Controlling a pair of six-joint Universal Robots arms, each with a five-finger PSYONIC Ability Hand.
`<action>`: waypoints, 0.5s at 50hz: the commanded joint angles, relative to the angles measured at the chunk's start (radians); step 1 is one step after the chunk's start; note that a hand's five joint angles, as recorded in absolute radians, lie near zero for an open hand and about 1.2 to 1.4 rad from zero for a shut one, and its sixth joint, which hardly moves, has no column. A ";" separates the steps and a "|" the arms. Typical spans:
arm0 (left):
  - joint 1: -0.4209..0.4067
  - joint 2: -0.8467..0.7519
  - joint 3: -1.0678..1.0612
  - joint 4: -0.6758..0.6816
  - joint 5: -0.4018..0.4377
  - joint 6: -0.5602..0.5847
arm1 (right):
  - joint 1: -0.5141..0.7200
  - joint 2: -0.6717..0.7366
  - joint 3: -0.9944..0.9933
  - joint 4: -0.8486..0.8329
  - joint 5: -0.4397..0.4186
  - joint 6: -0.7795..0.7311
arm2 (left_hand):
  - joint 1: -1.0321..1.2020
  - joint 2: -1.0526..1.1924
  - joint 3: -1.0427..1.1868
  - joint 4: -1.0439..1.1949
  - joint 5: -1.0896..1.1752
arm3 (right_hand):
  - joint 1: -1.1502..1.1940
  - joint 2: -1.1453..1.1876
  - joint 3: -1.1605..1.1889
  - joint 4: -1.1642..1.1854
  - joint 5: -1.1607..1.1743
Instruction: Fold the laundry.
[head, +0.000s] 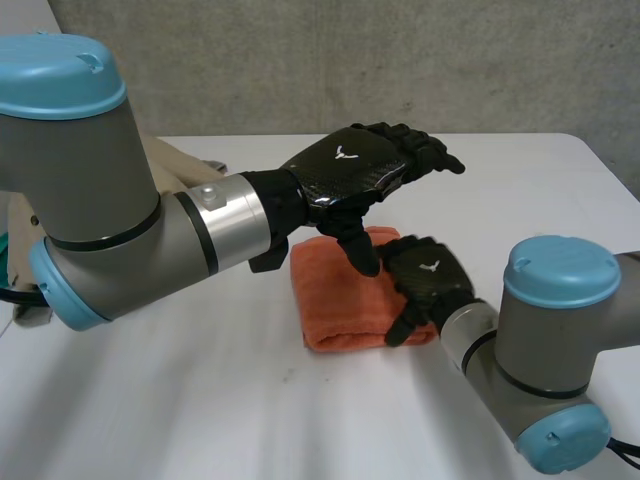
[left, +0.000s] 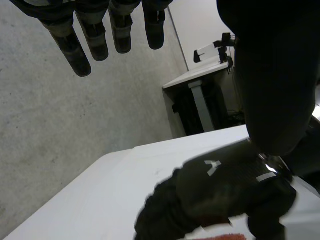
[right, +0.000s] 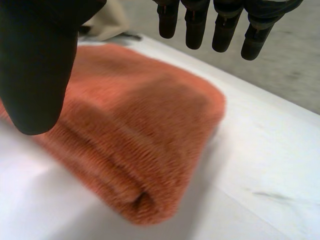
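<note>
An orange towel (head: 338, 300), folded into a thick rectangle, lies on the white table (head: 180, 400). My left hand (head: 355, 168) hovers above its far end, open, fingers stretched out and thumb pointing down toward the cloth. My right hand (head: 430, 280) sits at the towel's right edge, close to the near corner. In the right wrist view its fingers (right: 215, 25) are straight and the thumb (right: 35, 70) stands apart over the towel (right: 140, 140), holding nothing. The left wrist view has the left hand's fingers (left: 95, 40) spread in the air above the right hand (left: 220, 185).
A beige cloth (head: 180, 165) lies at the back left of the table, behind the left arm. The table's far edge meets a grey concrete wall (head: 350, 60). A desk (left: 200, 75) stands beyond the table.
</note>
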 joint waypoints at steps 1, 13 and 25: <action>-0.014 0.007 -0.004 0.009 -0.042 -0.005 | -0.018 -0.013 -0.002 0.076 0.087 0.181 | -0.037 -0.032 0.004 -0.012 -0.049 | -0.001 -0.001 -0.001 -0.004 -0.017; -0.013 0.013 -0.014 0.011 -0.049 -0.005 | -0.052 0.099 -0.028 0.039 -0.016 0.251 | -0.037 -0.032 0.004 -0.012 -0.049 | 0.031 0.031 0.031 0.028 0.015; 0.004 0.032 -0.050 0.037 -0.049 -0.007 | -0.053 0.202 -0.113 -0.042 0.050 0.218 | -0.037 -0.032 0.004 -0.012 -0.049 | 1.189 1.189 1.188 1.185 1.173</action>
